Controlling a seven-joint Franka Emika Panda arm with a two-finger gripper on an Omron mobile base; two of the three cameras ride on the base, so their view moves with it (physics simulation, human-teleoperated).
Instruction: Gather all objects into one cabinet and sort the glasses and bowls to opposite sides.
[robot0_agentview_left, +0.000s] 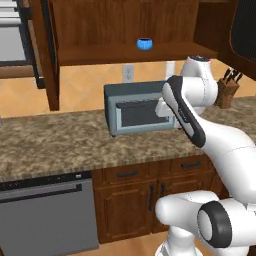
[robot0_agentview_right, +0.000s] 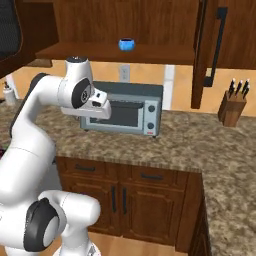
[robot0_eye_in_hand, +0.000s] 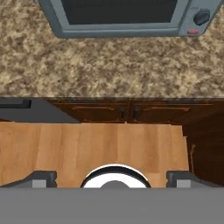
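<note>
A small blue vessel (robot0_agentview_left: 144, 44) sits alone on the open wall cabinet's shelf (robot0_agentview_left: 130, 56), above a grey toaster oven (robot0_agentview_right: 131, 114) on the granite counter (robot0_agentview_right: 200, 145). The robot's jaws (robot0_eye_in_hand: 112, 178) stand wide apart and empty, facing down over the counter edge and wooden floor (robot0_eye_in_hand: 87, 148).

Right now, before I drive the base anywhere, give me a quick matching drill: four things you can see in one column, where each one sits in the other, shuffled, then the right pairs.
Things:
1. blue cup
2. toaster oven
3. knife block
4. dishwasher

Places:
A. under the counter, left of the wooden drawers
B. on the open cabinet's shelf
C. on the counter, below the open cabinet
D. on the counter, right of the open cabinet door

Pairs: 1-B, 2-C, 3-D, 4-A
</note>
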